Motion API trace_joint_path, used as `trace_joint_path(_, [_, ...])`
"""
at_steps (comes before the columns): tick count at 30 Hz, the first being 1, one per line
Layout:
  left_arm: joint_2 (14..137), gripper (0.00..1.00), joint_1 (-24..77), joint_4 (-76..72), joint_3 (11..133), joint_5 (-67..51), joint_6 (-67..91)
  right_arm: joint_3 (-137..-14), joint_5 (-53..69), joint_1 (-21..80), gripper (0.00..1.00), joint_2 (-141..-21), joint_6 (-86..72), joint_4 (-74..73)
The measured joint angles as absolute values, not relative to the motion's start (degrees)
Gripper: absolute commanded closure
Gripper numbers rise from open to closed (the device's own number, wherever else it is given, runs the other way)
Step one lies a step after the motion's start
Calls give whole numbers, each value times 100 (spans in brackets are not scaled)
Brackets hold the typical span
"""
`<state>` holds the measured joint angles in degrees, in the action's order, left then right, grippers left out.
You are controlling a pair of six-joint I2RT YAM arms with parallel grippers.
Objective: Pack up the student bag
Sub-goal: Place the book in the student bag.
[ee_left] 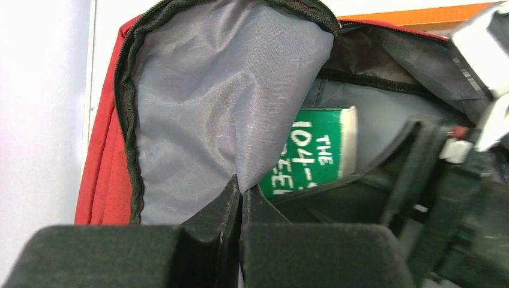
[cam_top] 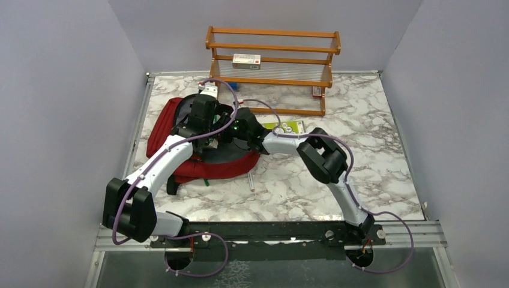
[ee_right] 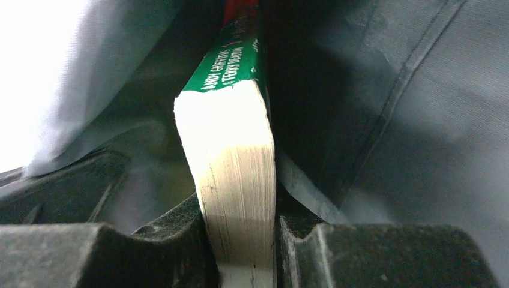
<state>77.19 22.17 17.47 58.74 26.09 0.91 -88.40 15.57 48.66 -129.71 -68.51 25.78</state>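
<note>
Left gripper [ee_left: 240, 193]: the jaws are closed together, and a fold of the grey lining [ee_left: 228, 90] is pinched between the fingertips, so that the flap is lifted. Right gripper [ee_right: 240, 243]: the jaws are clamped on the page edge of a green paperback [ee_right: 235, 168], which is held spine away from the camera and inside the student bag [cam_top: 163, 123]. In the left wrist view, part of the cover, lettered "THE 104-", is seen within the opened compartment. The dark red bag is laid flat on the left rear part of the marble table [cam_top: 366, 174], with both arms meeting over its mouth. Just beside its right edge, a green booklet [cam_top: 289, 126] is seen. Behind stands a wooden rack [cam_top: 273, 47], on which a small box [cam_top: 246, 59] is placed.
</note>
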Motion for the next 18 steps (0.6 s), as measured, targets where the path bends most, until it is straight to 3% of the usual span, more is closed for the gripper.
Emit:
trace_joint_path(9, [7712, 100, 2178, 1710, 5833, 2589, 91, -10005, 998, 5175, 96, -13952, -6895, 2727])
trace_joint_path(18, [7703, 100, 2137, 1680, 5817, 2589, 91, -10962, 725, 5218, 66, -14689, -6851, 2333])
